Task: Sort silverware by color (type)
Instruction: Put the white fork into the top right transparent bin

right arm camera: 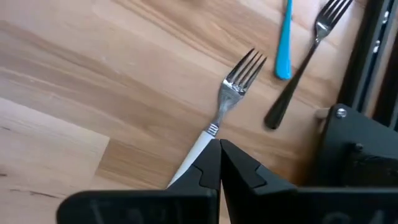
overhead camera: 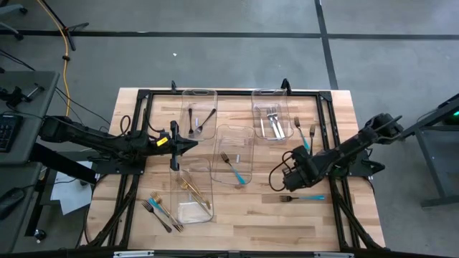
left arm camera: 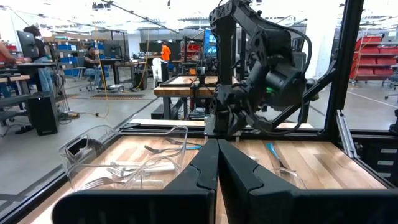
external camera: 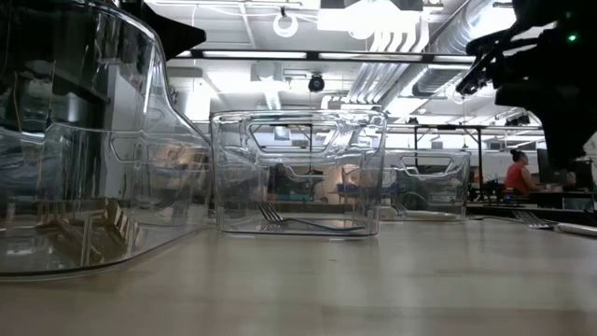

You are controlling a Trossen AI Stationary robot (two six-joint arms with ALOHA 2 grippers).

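The right end effector [right arm camera: 219,163] is pinched shut on the teal-handled silver fork [right arm camera: 233,93] (handle end only); it could swivel or slip when raised off the wooden tabletop [right arm camera: 93,81].

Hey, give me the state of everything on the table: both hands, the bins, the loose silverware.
Left hand: shut, empty.
Right hand: shut, empty, above a fork's handle.
Fork: lying flat on the table.
Bins: four, upright, each holding silverware.
Loose silverware: lying flat outside the bins.
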